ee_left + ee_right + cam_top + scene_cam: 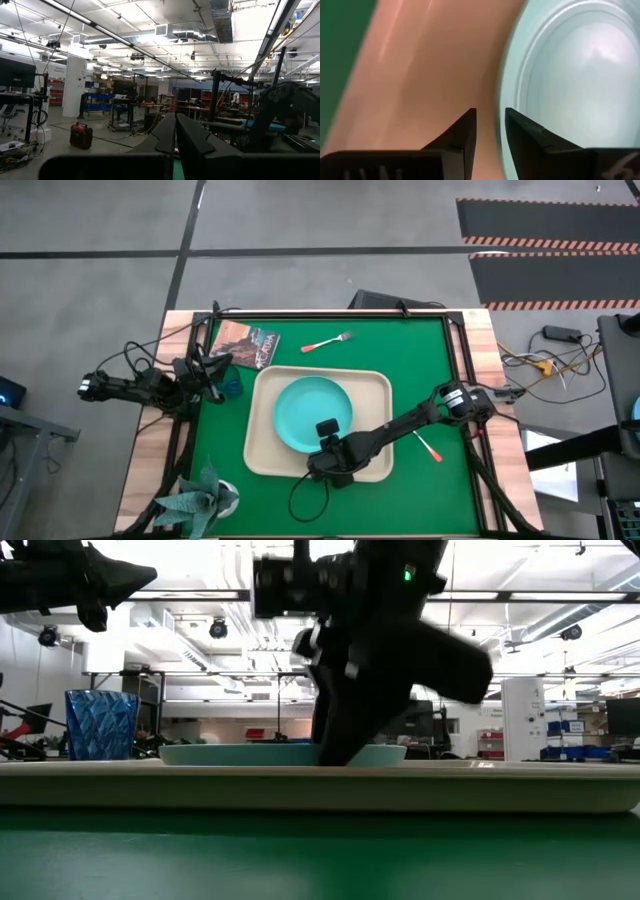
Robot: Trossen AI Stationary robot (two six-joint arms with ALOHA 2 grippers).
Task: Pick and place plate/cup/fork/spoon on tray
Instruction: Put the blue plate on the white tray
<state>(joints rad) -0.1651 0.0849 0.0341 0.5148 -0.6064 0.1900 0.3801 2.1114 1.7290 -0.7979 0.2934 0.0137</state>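
The teal plate (313, 413) lies flat in the beige tray (372, 385); the low view shows the plate (240, 753) on the tray (500, 788). My right gripper (490, 125) stands open at the plate's near rim (512, 100), slanting down over the tray's near part (318, 460). The blue cup (232, 387) stands upright on the green mat left of the tray. The fork (328, 342) lies on the mat beyond the tray. The spoon (428, 448) lies on the mat right of the tray. My left gripper (175, 135) waits shut above the table's left edge (218, 364). My right gripper comes slanting down from the table's right side, with one finger (530, 140) by the plate's near rim and the other (462, 132) over the bare tray. Whether a finger touches the rim, I cannot tell. The plate rests flat on the tray.
A printed booklet (247, 345) lies at the mat's far left. A grey-green plant-like thing (200, 498) sits at the near left corner. Cables run along the table's edges. Bare green mat (420, 360) shows right of the tray and beyond it.
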